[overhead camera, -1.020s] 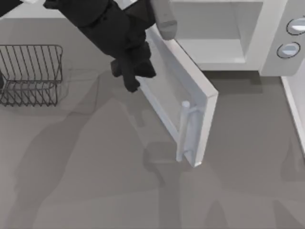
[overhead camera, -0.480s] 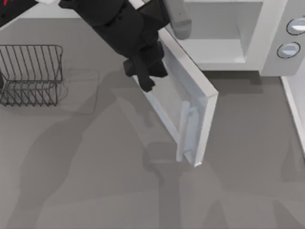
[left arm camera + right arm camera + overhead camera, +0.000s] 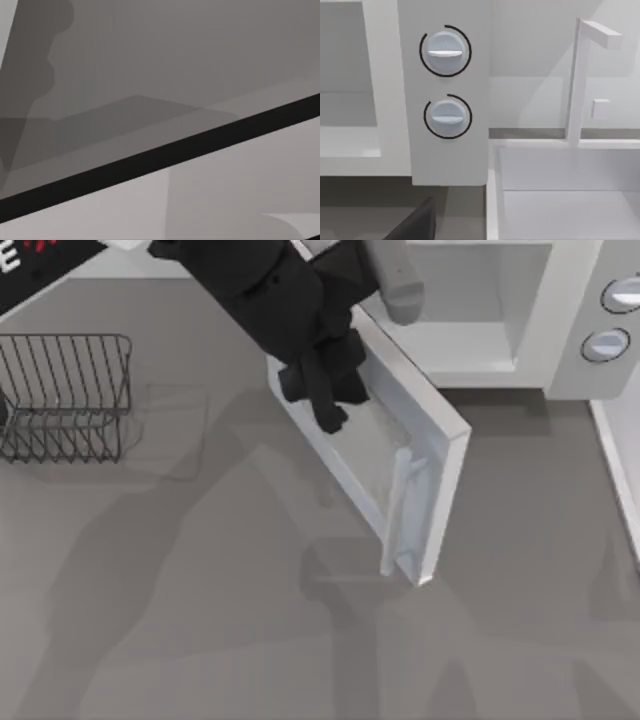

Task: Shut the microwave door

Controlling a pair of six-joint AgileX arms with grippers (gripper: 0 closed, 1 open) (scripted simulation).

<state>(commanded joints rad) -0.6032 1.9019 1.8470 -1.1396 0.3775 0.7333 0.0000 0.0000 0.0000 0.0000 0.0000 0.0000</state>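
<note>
The microwave (image 3: 560,330) stands at the back right with its pale cavity exposed. Its two knobs (image 3: 445,50) face the right wrist view. The microwave door (image 3: 375,455) stands open, angled out toward the table's front, with its bar handle (image 3: 398,510) near the free edge. My left gripper (image 3: 325,405), black and shut with nothing in it, presses against the door's outer window face near the hinge side. A dark part of my right gripper (image 3: 415,225) shows low in the right wrist view, in front of the knob panel.
A dark wire rack (image 3: 65,395) sits at the far left of the table. A white basin-like unit (image 3: 560,190) with an upright white post (image 3: 575,85) stands just right of the microwave. The left wrist view has grey surfaces crossed by a black band.
My left gripper has moved right and slightly toward the front, staying against the door. The door has swung a little toward the microwave, its free edge shifting right.
</note>
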